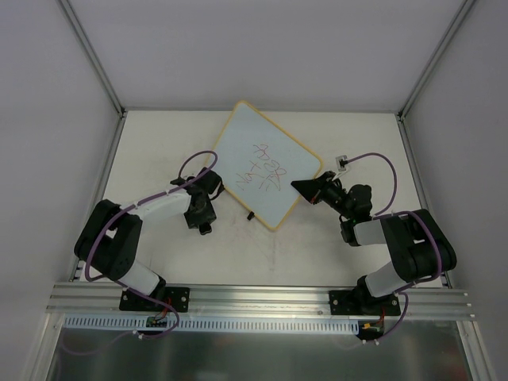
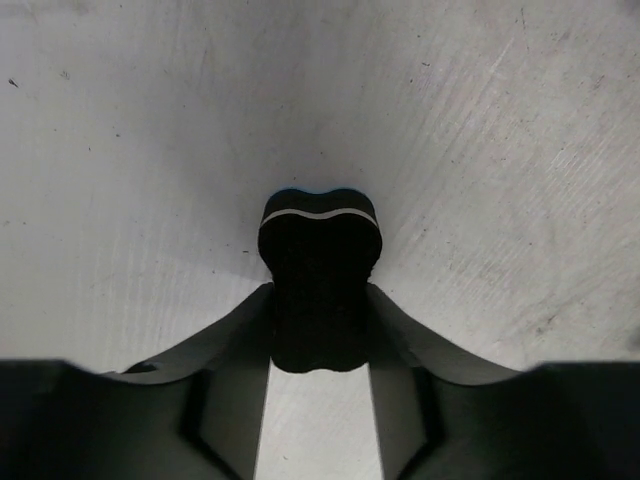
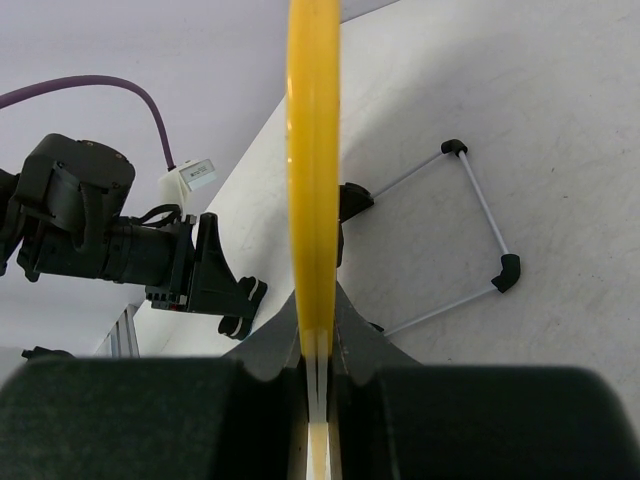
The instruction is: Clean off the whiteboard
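Nearest the bases, the left gripper (image 2: pixel 320 296) was clenched around a small black eraser (image 2: pixel 320 250), which sat on the pale desk (image 1: pixel 159 143) just off the lower left edge of the whiteboard (image 1: pixel 246 143). Across from it, the right gripper (image 3: pixel 318 330) was clamped on the board's yellow rim (image 3: pixel 314 150) at its right corner. A thin wire stand (image 3: pixel 470 235) with black corners showed beside that rim. The whiteboard sat turned like a diamond at the middle of the desk, reaching toward the back wall, with reddish writing (image 1: pixel 268 169) on its face.
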Tool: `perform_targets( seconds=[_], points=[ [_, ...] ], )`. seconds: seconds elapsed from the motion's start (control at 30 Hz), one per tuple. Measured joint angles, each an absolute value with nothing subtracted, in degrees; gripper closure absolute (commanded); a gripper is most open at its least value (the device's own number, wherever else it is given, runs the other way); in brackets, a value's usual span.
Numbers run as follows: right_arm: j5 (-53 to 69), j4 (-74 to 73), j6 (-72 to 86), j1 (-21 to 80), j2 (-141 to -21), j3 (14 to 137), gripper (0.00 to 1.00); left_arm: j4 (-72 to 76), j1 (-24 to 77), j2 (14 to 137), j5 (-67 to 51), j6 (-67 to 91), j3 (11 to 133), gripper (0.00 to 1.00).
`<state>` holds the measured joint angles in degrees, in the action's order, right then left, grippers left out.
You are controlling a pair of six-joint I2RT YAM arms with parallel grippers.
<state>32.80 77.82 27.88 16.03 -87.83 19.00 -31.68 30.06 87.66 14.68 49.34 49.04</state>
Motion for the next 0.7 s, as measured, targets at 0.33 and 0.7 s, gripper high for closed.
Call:
perform_targets(
  seconds=[0.33, 0.7],
  points=[
    [32.8, 77.8, 27.9, 16.0, -87.8, 19.0, 1.00, -30.7, 30.8, 86.9, 15.7, 48.0, 49.1, 1.00],
    [33.2, 77.8, 28.0, 15.8, -87.8, 19.0, 1.00, -19.7, 31.2, 74.0, 15.2, 39.9, 49.6, 1.00]
  ],
)
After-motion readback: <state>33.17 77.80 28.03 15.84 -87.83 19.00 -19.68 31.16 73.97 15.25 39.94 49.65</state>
